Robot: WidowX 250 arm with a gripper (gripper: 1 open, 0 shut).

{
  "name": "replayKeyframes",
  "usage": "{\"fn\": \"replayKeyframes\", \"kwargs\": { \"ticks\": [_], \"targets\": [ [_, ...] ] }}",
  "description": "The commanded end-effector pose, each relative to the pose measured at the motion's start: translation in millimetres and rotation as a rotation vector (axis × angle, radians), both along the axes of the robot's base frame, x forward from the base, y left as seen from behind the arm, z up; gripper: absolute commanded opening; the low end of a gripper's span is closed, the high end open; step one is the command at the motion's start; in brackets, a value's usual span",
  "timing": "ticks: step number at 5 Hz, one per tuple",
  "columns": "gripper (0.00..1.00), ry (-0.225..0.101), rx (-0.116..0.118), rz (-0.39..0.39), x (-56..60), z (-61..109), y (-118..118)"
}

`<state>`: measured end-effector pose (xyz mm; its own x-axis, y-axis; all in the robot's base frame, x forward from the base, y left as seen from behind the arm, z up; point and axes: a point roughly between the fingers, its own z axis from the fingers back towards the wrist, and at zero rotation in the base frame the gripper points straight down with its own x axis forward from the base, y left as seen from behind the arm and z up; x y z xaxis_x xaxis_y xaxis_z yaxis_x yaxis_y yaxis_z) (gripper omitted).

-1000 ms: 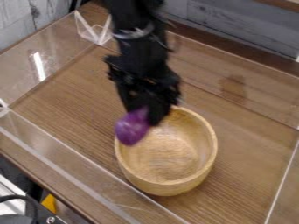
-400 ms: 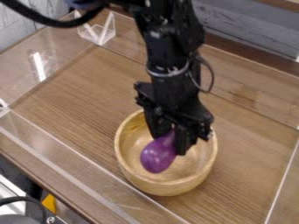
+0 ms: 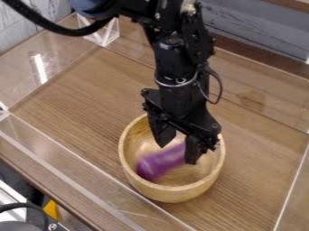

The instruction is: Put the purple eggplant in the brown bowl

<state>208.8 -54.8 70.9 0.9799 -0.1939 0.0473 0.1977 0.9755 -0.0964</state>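
Note:
The brown bowl [image 3: 135,177] is a wide light-brown wooden bowl standing on the wooden table at the front centre. The purple eggplant [image 3: 158,163] lies tilted inside it, on the bowl's floor toward the middle. My black gripper [image 3: 183,144] hangs straight down over the bowl, its fingers spread apart and open just above the eggplant's upper right end. I cannot tell whether a finger still touches the eggplant.
Clear plastic walls [image 3: 72,185] fence the wooden table [image 3: 85,99] on the left, front and right. A small clear stand [image 3: 99,32] sits at the back left. A grey plank wall [image 3: 259,27] runs behind.
The arm carried the eggplant from the bowl's left rim to over its middle and lowered it. The fingers then spread, and the eggplant now lies lower and flatter in the bowl.

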Motion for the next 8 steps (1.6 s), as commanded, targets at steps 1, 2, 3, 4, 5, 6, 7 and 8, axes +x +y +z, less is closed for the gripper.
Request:
{"fn": "replayKeyframes", "kwargs": {
  "ticks": [1,2,3,4,5,6,7,8],
  "targets": [
    [0.0,-0.019,0.009,-0.01,1.8,2.2,-0.1],
    [1.0,-0.02,0.015,-0.01,0.0,1.9,-0.2],
    [1.0,-0.019,0.022,-0.011,-1.6,0.9,-0.4],
    [0.0,-0.021,0.026,-0.012,-0.7,-1.6,0.8],
    [1.0,-0.019,0.03,-0.011,-2.3,-2.2,0.9],
    [1.0,-0.018,0.035,-0.014,-3.5,-3.5,0.8],
    [1.0,-0.019,0.039,-0.013,-1.8,-5.9,2.7],
    [1.0,-0.021,0.044,-0.012,0.2,-8.1,5.7]
  ]
}}
